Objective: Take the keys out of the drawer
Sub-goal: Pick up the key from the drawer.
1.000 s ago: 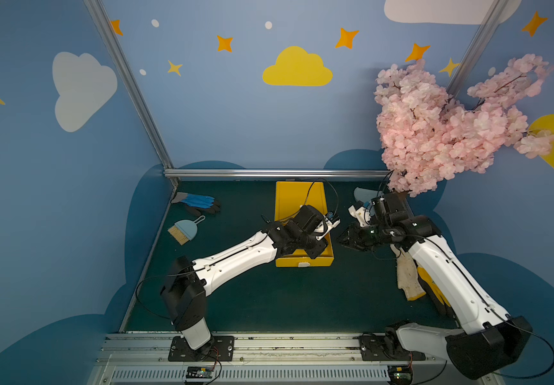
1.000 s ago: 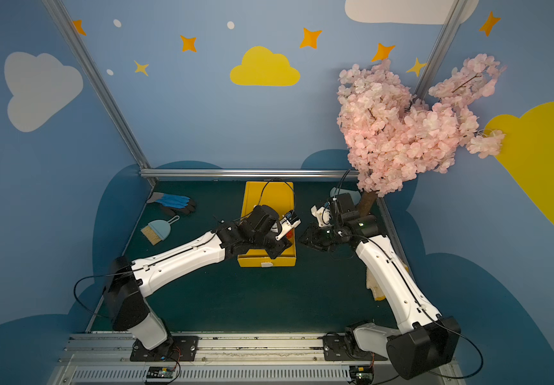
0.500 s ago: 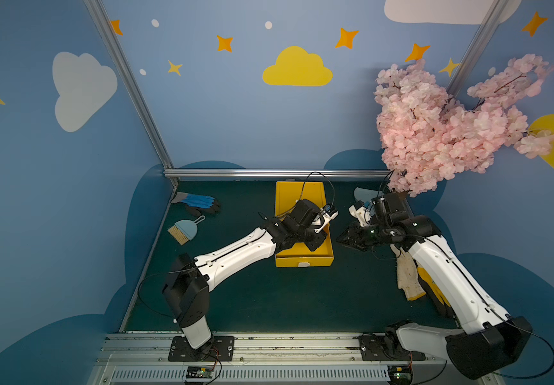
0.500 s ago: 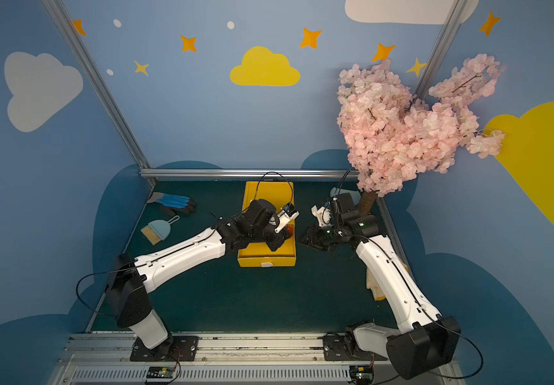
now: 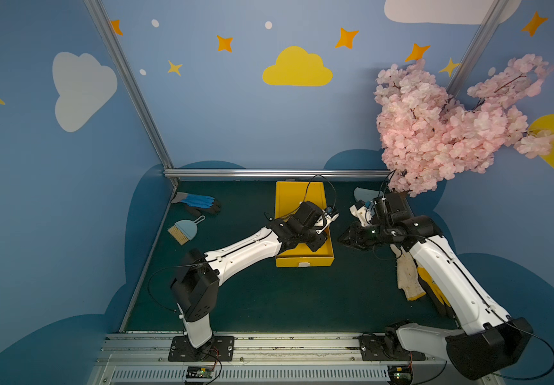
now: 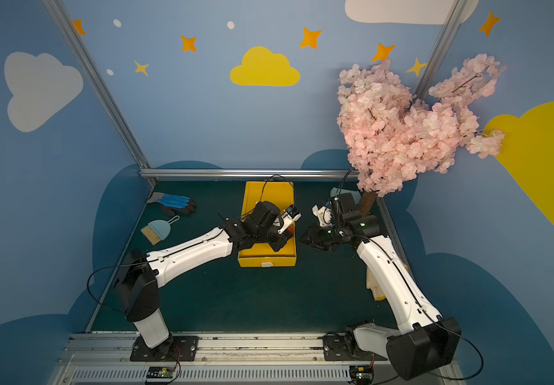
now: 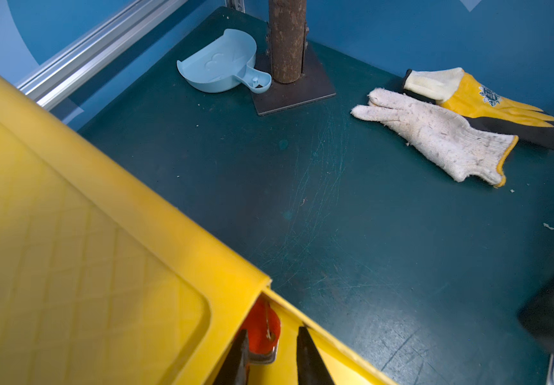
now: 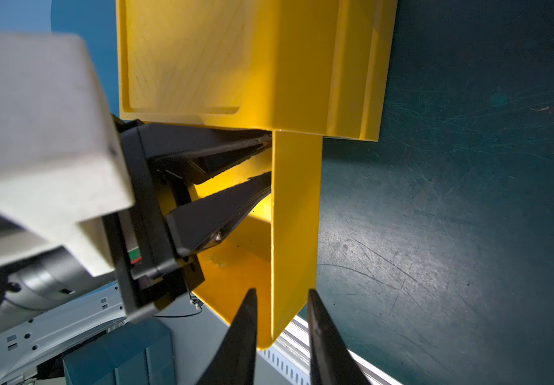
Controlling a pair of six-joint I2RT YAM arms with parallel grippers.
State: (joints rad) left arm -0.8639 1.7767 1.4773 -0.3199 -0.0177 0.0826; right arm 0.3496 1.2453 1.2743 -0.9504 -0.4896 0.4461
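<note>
The yellow drawer (image 5: pixel 304 259) stands pulled out of its yellow case (image 5: pixel 299 196) in both top views. One of the keys (image 7: pixel 263 328), silver with an orange-red tag, lies in the drawer's back right corner, partly under the case edge. My left gripper (image 7: pixel 272 331) reaches into that corner. Its jaws sit either side of the key, one finger against the tag and the other still apart from it. My right gripper (image 8: pixel 280 290) hovers at the drawer's right wall (image 8: pixel 294 216) near the front corner, jaws apart on either side of the wall's top edge. No other keys show.
A blue glove (image 5: pixel 199 201) and a small brush (image 5: pixel 182 231) lie at the back left. At the back right are a light-blue dustpan (image 7: pixel 219 63) and the blossom tree's trunk (image 7: pixel 287 40) on its plate. A white glove (image 7: pixel 435 133) and a yellow glove (image 7: pixel 489 103) lie to the right.
My left gripper has pushed further toward the drawer's back right corner, and its jaws have narrowed around the key. The right arm has stayed still.
</note>
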